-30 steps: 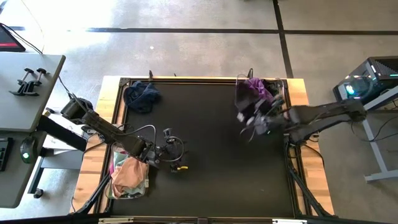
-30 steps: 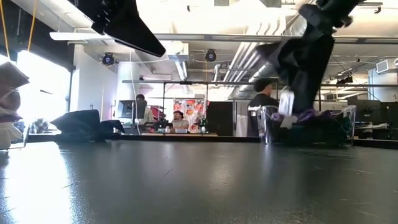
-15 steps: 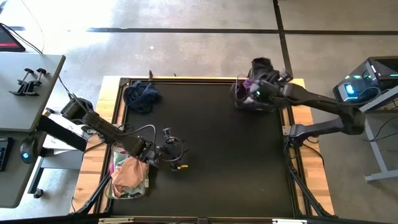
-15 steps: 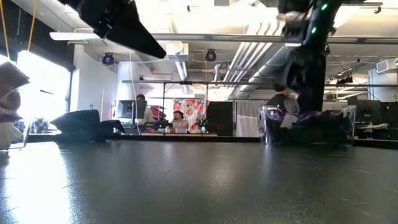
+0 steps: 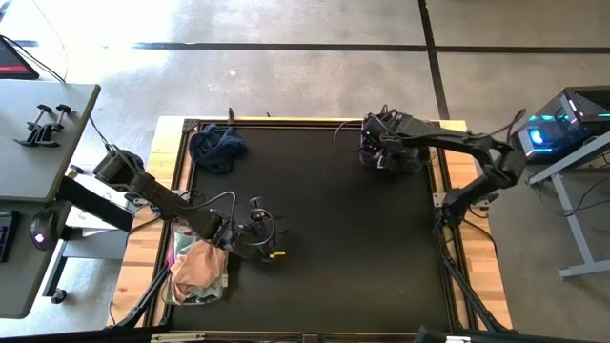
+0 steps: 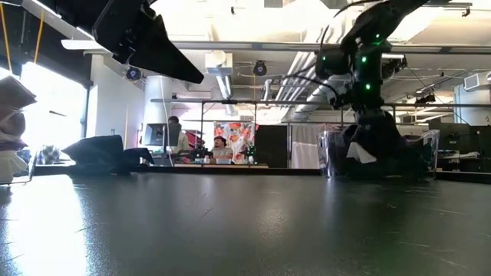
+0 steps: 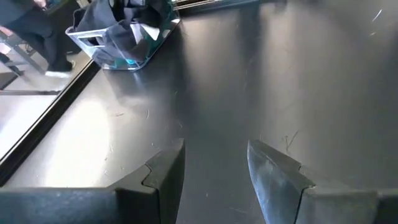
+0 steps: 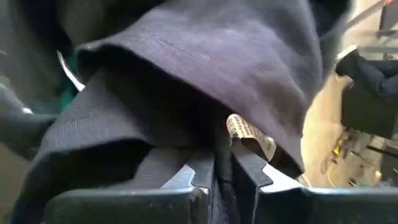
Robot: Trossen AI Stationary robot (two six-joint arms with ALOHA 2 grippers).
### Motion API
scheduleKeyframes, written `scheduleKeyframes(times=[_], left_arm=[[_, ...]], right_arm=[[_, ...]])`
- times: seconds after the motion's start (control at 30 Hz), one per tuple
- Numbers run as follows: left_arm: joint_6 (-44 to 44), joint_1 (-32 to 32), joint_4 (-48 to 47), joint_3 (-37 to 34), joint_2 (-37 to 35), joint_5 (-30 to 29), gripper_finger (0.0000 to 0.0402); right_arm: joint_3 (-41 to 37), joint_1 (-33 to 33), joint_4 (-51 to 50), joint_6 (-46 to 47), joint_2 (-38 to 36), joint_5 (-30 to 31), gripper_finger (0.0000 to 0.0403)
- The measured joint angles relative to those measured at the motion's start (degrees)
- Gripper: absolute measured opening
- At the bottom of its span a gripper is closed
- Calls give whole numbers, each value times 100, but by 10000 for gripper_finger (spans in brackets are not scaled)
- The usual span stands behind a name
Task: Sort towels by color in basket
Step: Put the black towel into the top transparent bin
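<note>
- We are pressing our right gripper (image 5: 381, 151) into the clear bin (image 6: 331, 157) at the table's (image 5: 334, 238) far right corner, its fingers (image 8: 205, 171) nearly shut, pinching a fold of purple towel (image 8: 205, 68) beside a white tag (image 8: 249, 134).
- The towel is bunching with no clear long axis, draping over and around that gripper.
- We are hovering our left gripper (image 7: 214, 162) open and empty over the table, near the pink towels (image 5: 198, 267).
- Navy towels (image 5: 216, 145) are lying at the far left corner.
</note>
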Motion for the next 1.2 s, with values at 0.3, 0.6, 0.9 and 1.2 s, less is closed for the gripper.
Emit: scheduleKeyframes(times=[0.3,0.6,0.9,1.2], left_arm=[[27,0,15,0,0,20,160],[32,0,186,0,0,49,160],[35,-1,258,0,0,66,160],[39,0,263,0,0,66,160]], right_arm=[[415,-49,-698,351,-178,290,107],[1583,-65,-2644,3586,-746,57,169],[740,-382,-1916,3438,-859,-765,79],[-1022,-1298,1379,2586,-670,-1848,22]])
